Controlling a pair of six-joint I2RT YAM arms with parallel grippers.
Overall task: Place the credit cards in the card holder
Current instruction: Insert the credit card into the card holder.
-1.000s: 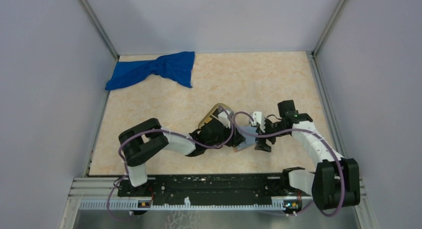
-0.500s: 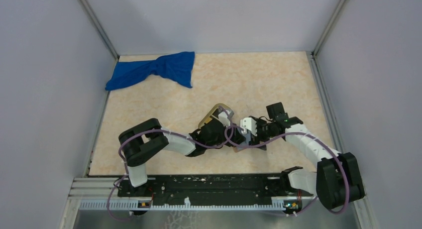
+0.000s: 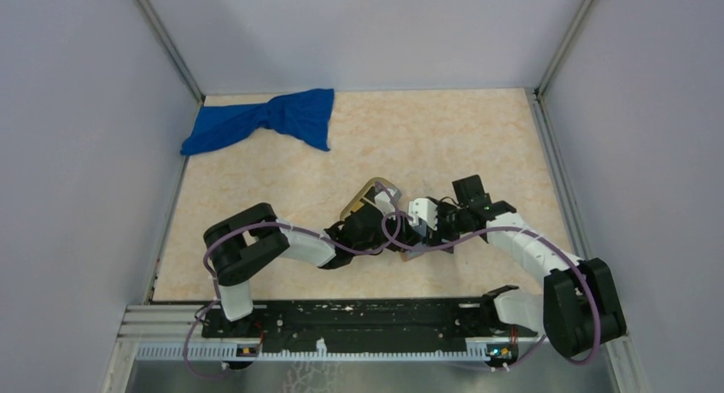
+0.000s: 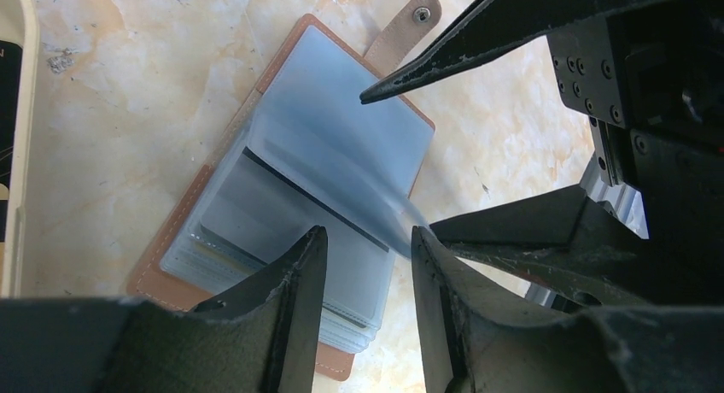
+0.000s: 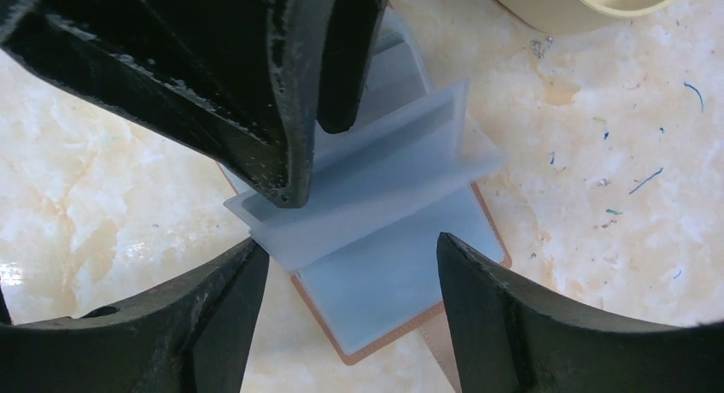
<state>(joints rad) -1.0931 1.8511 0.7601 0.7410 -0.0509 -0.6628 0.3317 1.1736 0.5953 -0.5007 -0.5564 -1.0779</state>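
Note:
The card holder (image 4: 282,196) lies open on the table, reddish-brown outside with blue-grey sleeves and a snap tab; it also shows in the right wrist view (image 5: 410,273) and as a sliver in the top view (image 3: 413,255). My left gripper (image 4: 363,243) hangs low over it, narrowly open, with one lifted sleeve leaf (image 5: 376,188) standing between its fingers (image 5: 256,85). My right gripper (image 5: 350,282) is partly open, just above the holder and facing the left one. A dark flat card (image 4: 7,94) lies in the tan tray, cut off by the frame. I cannot pick out the grey card.
The oval tan tray (image 3: 369,190) sits just behind the left gripper; its rim also shows in the left wrist view (image 4: 24,111) and the right wrist view (image 5: 580,8). A crumpled blue cloth (image 3: 265,120) lies at the far left corner. Grey walls enclose the table.
My right arm has swung left and lowered its gripper over the card holder, close to the left gripper. The left arm has not moved.

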